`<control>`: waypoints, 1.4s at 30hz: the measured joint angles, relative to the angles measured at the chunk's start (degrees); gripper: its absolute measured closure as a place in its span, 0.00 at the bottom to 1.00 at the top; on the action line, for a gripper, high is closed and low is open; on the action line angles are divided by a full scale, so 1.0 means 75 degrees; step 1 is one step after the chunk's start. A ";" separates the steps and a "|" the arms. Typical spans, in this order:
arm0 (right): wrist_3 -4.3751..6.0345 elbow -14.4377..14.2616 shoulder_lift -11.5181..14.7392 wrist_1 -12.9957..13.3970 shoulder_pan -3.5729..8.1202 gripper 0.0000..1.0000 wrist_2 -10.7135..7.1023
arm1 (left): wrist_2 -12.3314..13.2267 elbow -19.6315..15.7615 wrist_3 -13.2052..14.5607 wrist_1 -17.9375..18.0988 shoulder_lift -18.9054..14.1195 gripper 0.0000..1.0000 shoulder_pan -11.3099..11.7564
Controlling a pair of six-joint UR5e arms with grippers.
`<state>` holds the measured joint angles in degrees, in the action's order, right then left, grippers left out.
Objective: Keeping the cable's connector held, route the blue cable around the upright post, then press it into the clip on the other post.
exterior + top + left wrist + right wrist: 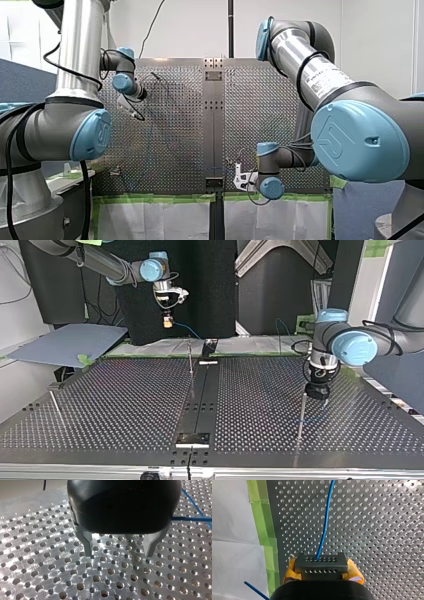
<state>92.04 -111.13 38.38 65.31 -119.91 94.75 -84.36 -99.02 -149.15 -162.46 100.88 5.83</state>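
The connector (321,563), a dark block, is clamped between the yellow pads (290,568) of the right gripper (322,570), whose jaws are closed on its two sides. The blue cable (325,525) is seen leaving the block and running ahead over the perforated table (374,530), beside the edge lined with green tape (260,517). In the top view this gripper is held raised above the far edge, left of the middle, and a thin post (190,357) is seen below and just right of it. The left gripper (119,553) is poised low over bare plate, its metal fingers (87,545) spread wide with nothing between them; the cable is seen off to one side. In the top view it is found at the right, just beside the top of a second post (302,415), and open plate is seen around both posts.
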 joint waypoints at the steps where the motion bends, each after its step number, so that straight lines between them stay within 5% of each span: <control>1: 0.0000 -0.0001 0.0000 0.0000 0.0001 1.00 0.0000 | 0.0005 -0.0001 0.0065 -0.0058 -0.0011 0.00 0.0002; 15: 0.0000 -0.0001 -0.0001 0.0002 -0.0006 1.00 0.0000 | -0.0028 -0.0165 0.0313 -0.0250 -0.0038 0.00 0.0113; 42: 0.0000 0.0004 0.0000 0.0007 -0.0034 1.00 0.0000 | -0.0986 -0.0180 0.2219 -0.1299 -0.0096 0.00 0.0108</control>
<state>92.04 -111.10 38.38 65.36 -120.17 94.75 -91.75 -100.37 -132.51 -172.20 100.16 6.64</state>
